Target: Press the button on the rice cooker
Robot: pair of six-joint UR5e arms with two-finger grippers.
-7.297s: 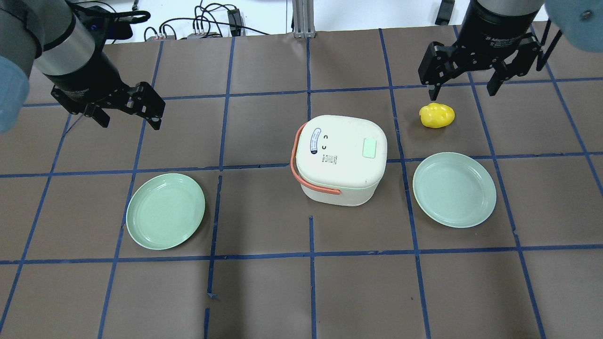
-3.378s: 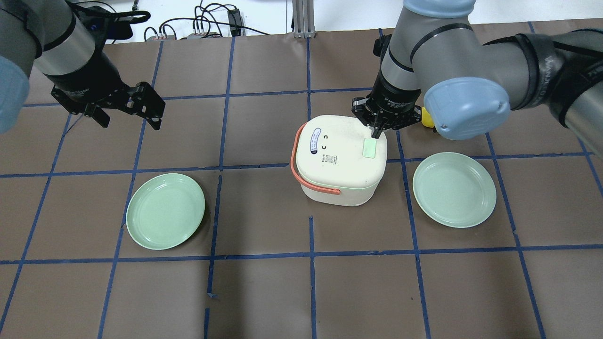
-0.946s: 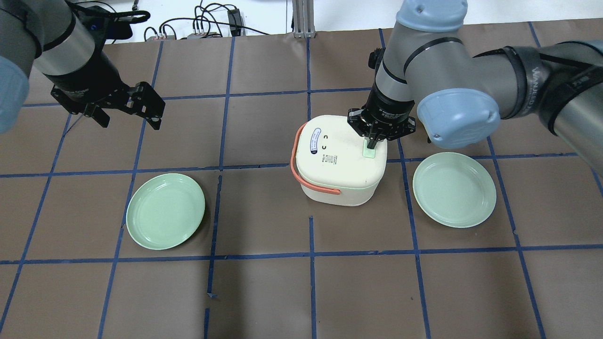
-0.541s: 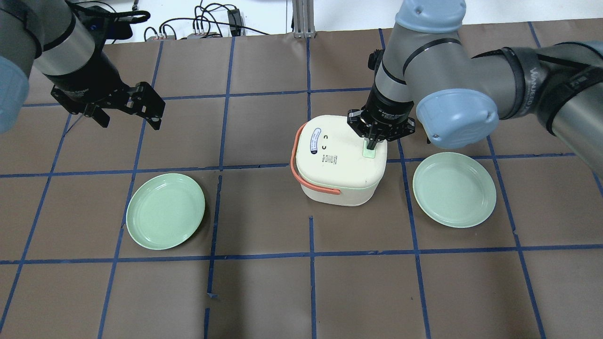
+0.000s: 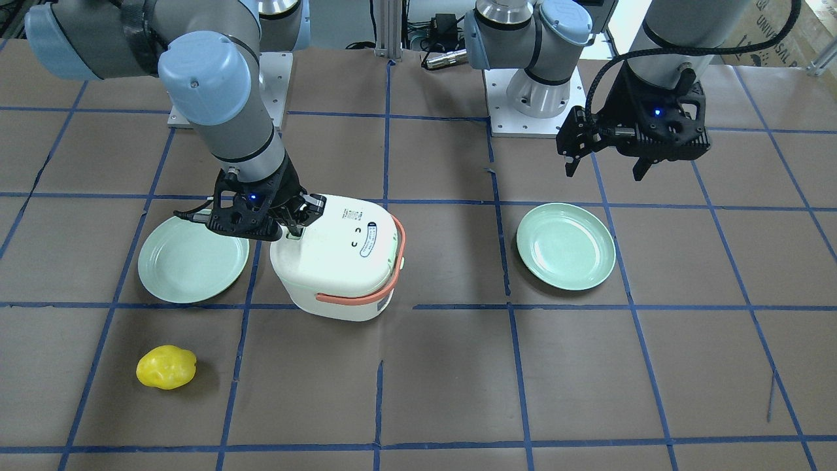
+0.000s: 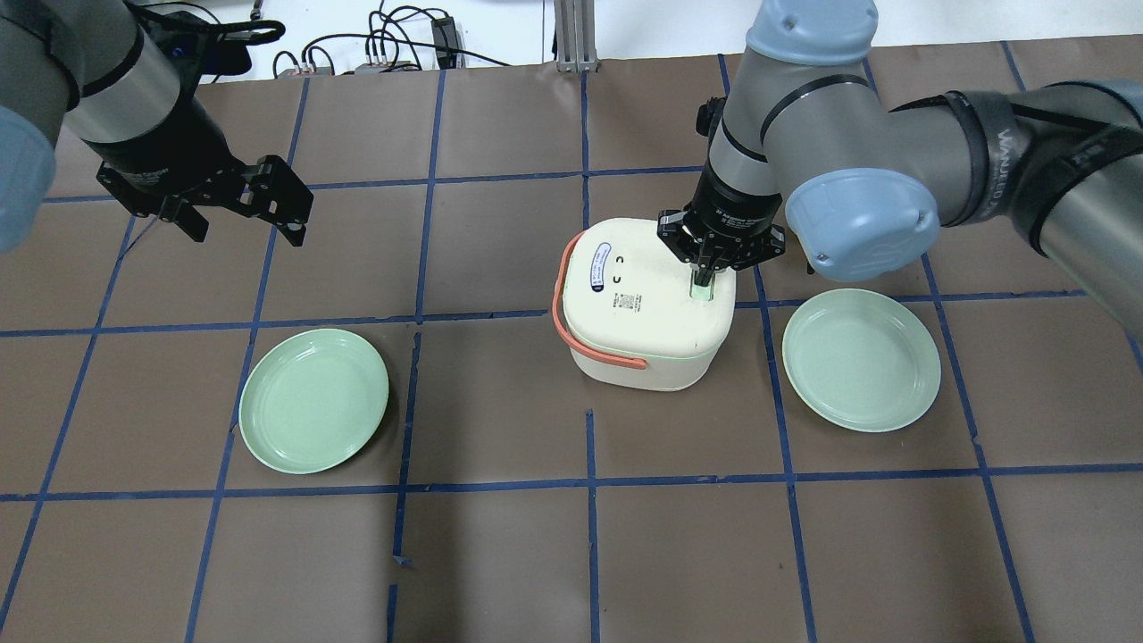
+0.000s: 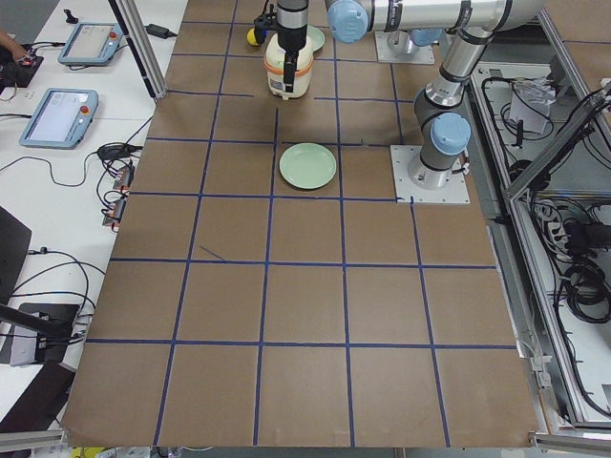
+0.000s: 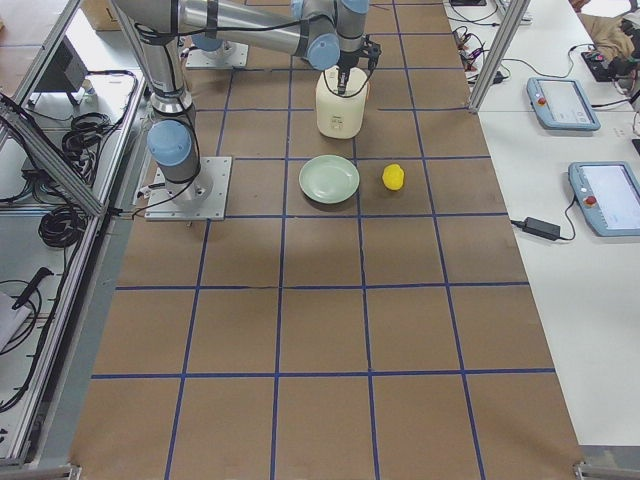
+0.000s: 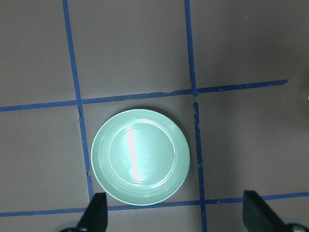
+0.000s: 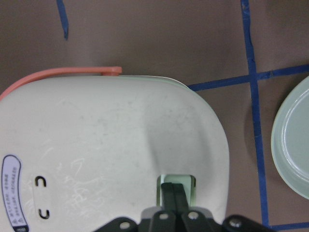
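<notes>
The white rice cooker [image 6: 645,304] with an orange handle stands mid-table. My right gripper [image 6: 703,279] is shut, and its joined fingertips press straight down on the mint-green button [image 6: 704,293] near the lid's right edge. In the right wrist view the fingers [image 10: 175,191] sit in the button's recess [image 10: 191,189], which looks pushed in. In the front view the right gripper [image 5: 291,230] covers the button. My left gripper [image 6: 246,223] is open and empty, high over the left plate [image 9: 140,157].
Two mint-green plates lie on the table, one at front left [image 6: 313,400] and one just right of the cooker [image 6: 861,359]. A yellow toy pepper [image 5: 166,367] lies behind the right plate, hidden by my right arm in the overhead view.
My right gripper came from the back right, shut, and lowered onto the button. Over the last second it pressed a little further down. The left arm has not moved.
</notes>
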